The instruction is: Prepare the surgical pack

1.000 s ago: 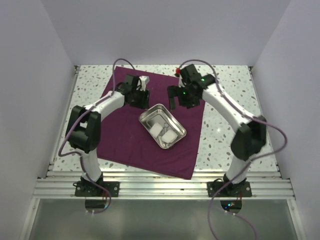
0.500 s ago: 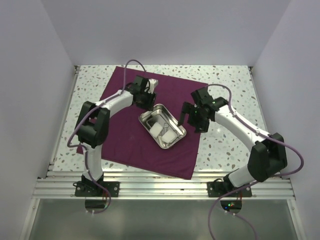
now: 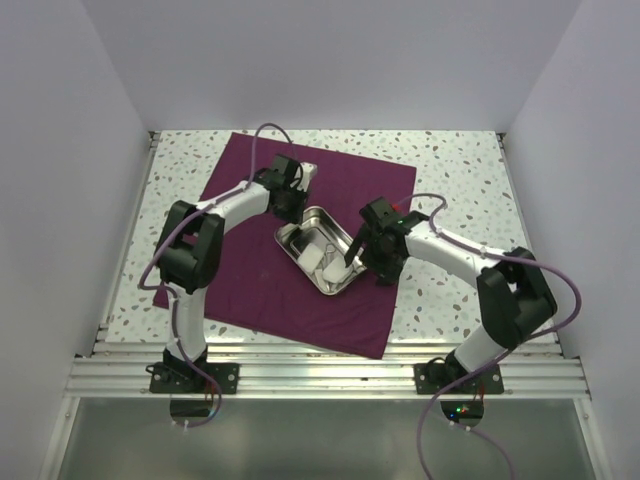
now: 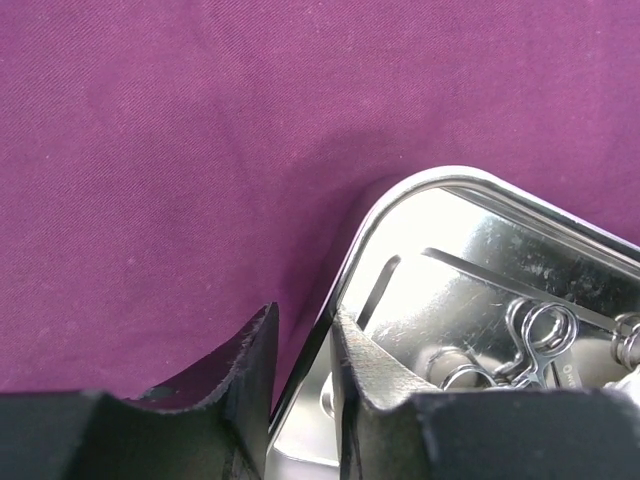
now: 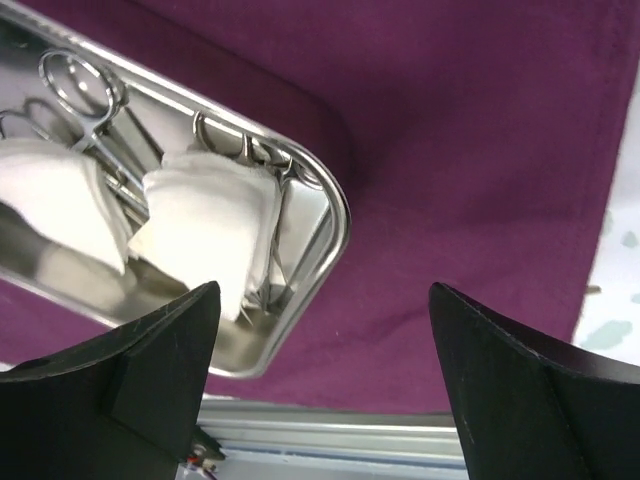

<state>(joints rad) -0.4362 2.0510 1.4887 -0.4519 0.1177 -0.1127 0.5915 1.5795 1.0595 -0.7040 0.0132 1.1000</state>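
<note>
Lower centre, the left gripper [image 4: 302,365] narrowly straddles the steel tray [image 4: 440,185] at its rim on the purple cloth [image 4: 150,150]; I cannot tell whether it is clamped. The right gripper [image 5: 325,300] gapes wide and empty above the tray's corner.

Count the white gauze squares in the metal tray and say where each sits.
2. One gauze square lies mid-tray; the other lies at the tray end nearest the right gripper. More may hide beneath.

Left arm [image 3: 225,205] and right arm [image 3: 450,245] match: white tubes, chunky black joints, mauve cables [image 3: 262,131] looping off each, matte black jaws, black base plates [image 3: 195,378].
</note>
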